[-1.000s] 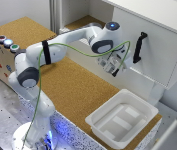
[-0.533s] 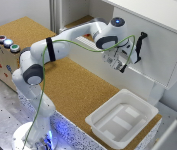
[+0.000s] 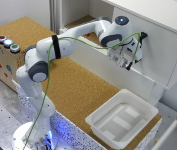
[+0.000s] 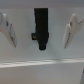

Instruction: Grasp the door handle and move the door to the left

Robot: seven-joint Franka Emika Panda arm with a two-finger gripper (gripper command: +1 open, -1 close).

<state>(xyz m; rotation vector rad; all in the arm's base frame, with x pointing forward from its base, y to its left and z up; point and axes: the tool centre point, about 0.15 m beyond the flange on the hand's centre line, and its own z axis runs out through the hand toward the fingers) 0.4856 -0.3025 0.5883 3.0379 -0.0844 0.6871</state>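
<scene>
Robot arm's tool (image 3: 129,54), its fingers spread apart either side of the slim, rigid black door handle (image 4: 41,30) on the white door (image 3: 160,50) behind the desk (image 3: 83,90), best gripped mid-bar.

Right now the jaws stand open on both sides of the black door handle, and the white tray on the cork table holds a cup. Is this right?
Not entirely. The exterior view shows the white tray is empty, with no cup. The rest holds: in the wrist view the jaws stand open either side of the black door handle.
</scene>
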